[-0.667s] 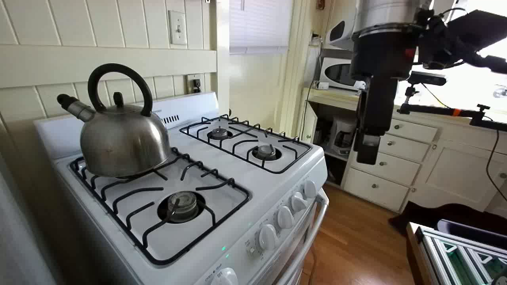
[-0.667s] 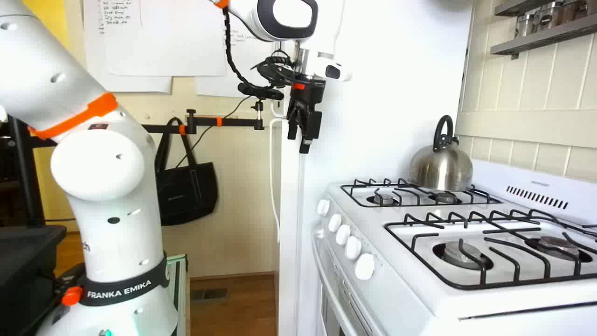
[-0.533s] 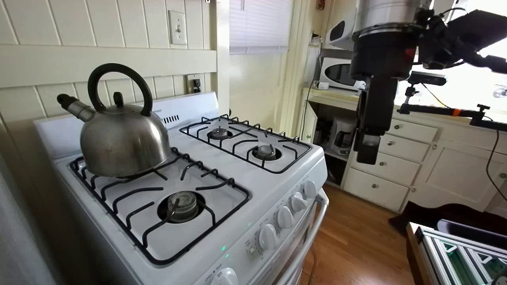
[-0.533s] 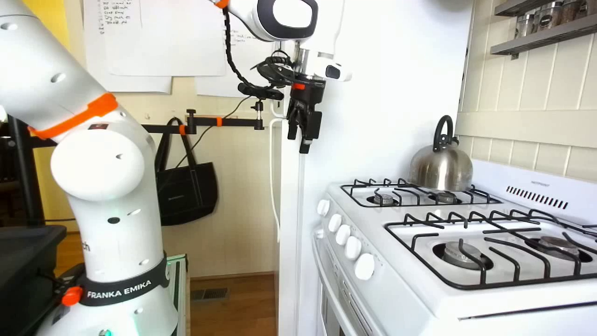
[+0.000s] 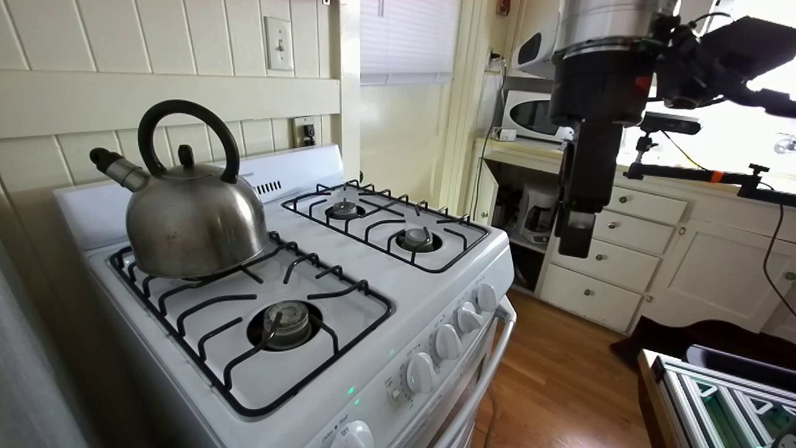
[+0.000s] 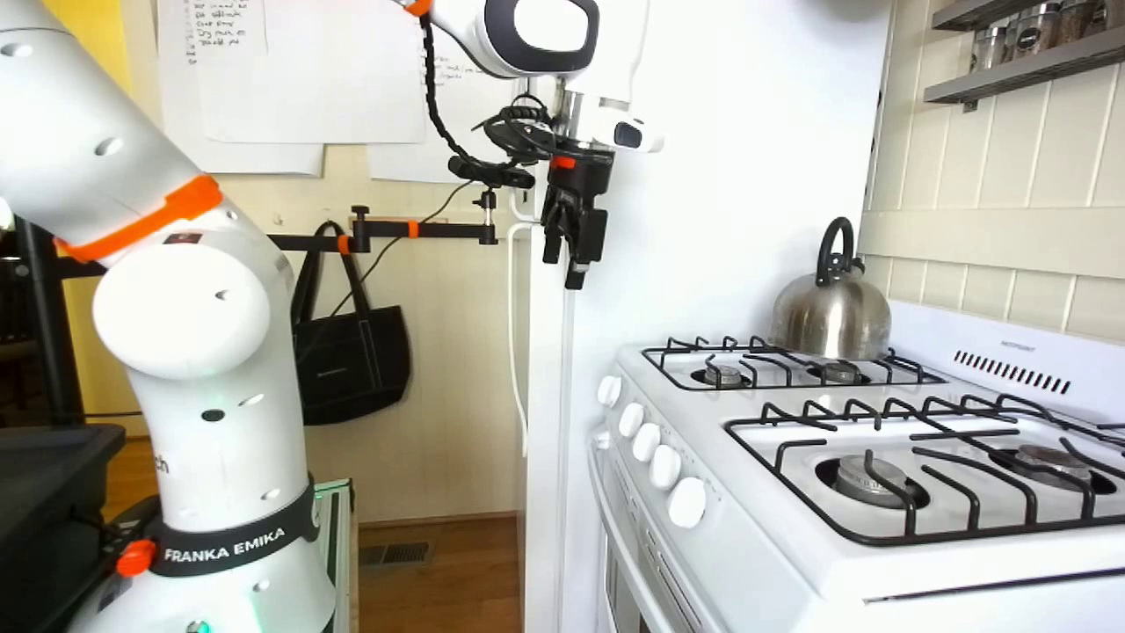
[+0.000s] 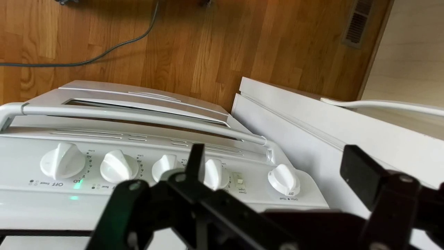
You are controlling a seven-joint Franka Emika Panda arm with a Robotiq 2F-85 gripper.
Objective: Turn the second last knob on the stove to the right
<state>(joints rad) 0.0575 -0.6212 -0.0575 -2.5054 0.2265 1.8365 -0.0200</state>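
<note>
The white stove (image 5: 339,264) shows in both exterior views (image 6: 747,536), with several white knobs along its front panel. In the wrist view, the knob nearest the tall white panel (image 7: 283,180) reads OFF. The second knob from that end (image 7: 215,174) is partly hidden behind one finger; it also shows in both exterior views (image 5: 421,373) (image 6: 630,420). My gripper (image 7: 278,168) is open and empty, with its fingers wide apart. In the exterior views, the gripper (image 5: 575,233) (image 6: 567,268) hangs pointing down in front of the stove, above knob height and touching nothing.
A steel kettle (image 5: 196,221) stands on a rear burner. The oven door handle (image 7: 145,119) runs below the knobs. A tall white panel (image 6: 729,193) stands beside the stove. White drawers (image 5: 597,292) and a black bag (image 6: 352,360) are farther off.
My gripper has not moved. The stove, its knobs and the kettle look unchanged.
</note>
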